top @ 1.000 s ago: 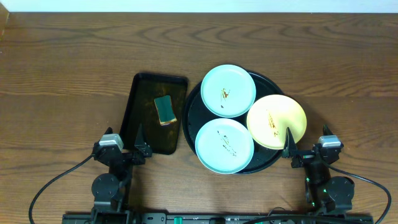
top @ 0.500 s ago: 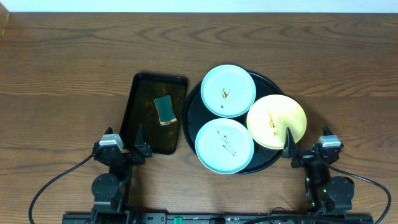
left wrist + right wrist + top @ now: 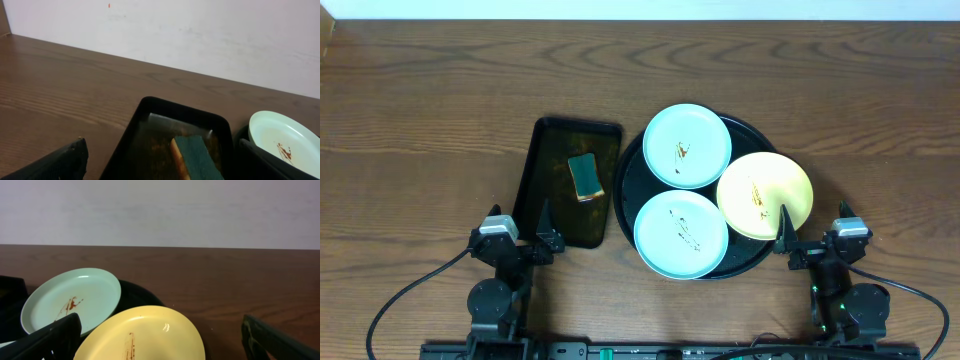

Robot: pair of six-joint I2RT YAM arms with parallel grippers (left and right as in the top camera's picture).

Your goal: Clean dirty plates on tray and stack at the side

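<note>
All three plates lie on the round black tray, and each one shows thin brown smears. One mint plate sits at about 11 o'clock on the tray, the other mint plate at about 7 o'clock, and the yellow plate at 3 o'clock. The yellow plate's outer edge rides over the rim, and it seems to touch both mint plates, or nearly so.

Nothing is stacked on the bare wooden table, so by my reckoning the job has not started. Three plates need wiping, then piling up off the tray.

At 9 o'clock from the round tray, just beside it, lies a rectangular black tray. It holds a green sponge with a yellowish underside, and nothing is touching the sponge.

Both arms are parked at the table's near edge. The left gripper is at about 7 o'clock, its jaws spread wide and empty, facing the rectangular tray. The right gripper is at about 5 o'clock, equally spread and holding nothing, with one finger near the yellow plate's near edge.

I'd expect the sponge to be fetched first.
</note>
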